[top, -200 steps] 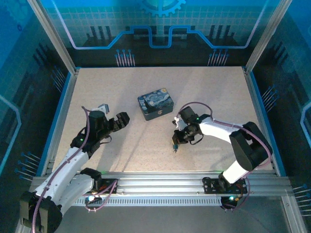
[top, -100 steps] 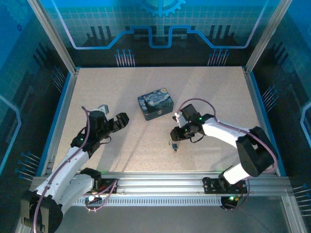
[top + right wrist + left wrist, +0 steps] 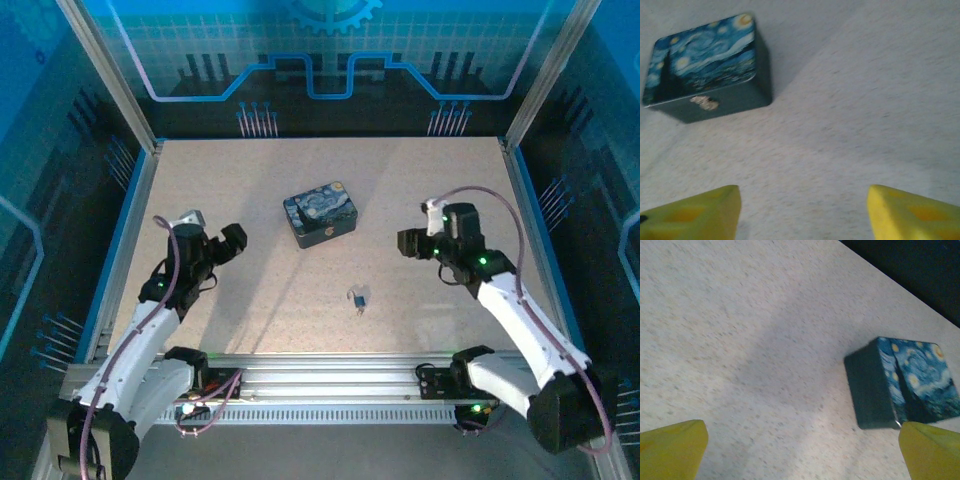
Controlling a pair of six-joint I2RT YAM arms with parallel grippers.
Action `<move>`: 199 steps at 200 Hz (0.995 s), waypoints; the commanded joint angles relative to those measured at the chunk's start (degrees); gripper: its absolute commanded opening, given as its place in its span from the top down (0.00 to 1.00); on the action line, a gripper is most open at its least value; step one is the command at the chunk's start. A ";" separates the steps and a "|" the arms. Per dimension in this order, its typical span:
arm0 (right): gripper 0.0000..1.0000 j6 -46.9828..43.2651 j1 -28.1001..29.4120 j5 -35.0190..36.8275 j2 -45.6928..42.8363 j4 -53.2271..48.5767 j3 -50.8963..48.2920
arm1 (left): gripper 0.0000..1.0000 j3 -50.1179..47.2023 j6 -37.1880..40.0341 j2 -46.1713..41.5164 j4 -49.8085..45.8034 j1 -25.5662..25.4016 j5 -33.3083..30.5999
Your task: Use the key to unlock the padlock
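Observation:
The tiny blue padlock (image 3: 357,296) lies alone on the speckled table, in front of the box. A thin dark sliver at its near end looks like the key (image 3: 360,310); I cannot tell whether it sits in the lock. My right gripper (image 3: 408,243) hovers to the right of and beyond the padlock, well apart from it. Its yellow fingers (image 3: 700,215) stand open over bare table with nothing between them (image 3: 804,192). My left gripper (image 3: 232,240) is at the left, wide open and empty (image 3: 802,427).
A dark blue box with a starry painting print (image 3: 320,214) stands at mid-table; it appears at the right in the left wrist view (image 3: 900,382) and at the upper left in the right wrist view (image 3: 705,65). Blue rails edge the table.
My right gripper opened, let go at the padlock and pulled back up and to the right. The padlock stays where it lay. My left arm drew back slightly to the left.

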 commanded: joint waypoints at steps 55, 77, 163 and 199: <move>0.00 -6.39 -10.58 10.27 -5.15 17.08 -16.09 | 0.01 -5.89 17.85 0.69 18.14 3.41 -12.62; 0.00 -6.80 -11.93 10.06 -4.09 25.16 -20.64 | 0.01 -10.66 21.70 1.89 26.40 3.59 -12.85; 0.00 -5.48 -13.42 2.92 10.94 51.48 -23.74 | 0.01 -15.19 23.37 15.49 42.90 6.57 -4.72; 0.00 -6.78 -13.36 1.78 15.42 59.68 -23.81 | 0.01 -16.34 24.34 20.72 50.68 7.42 -1.09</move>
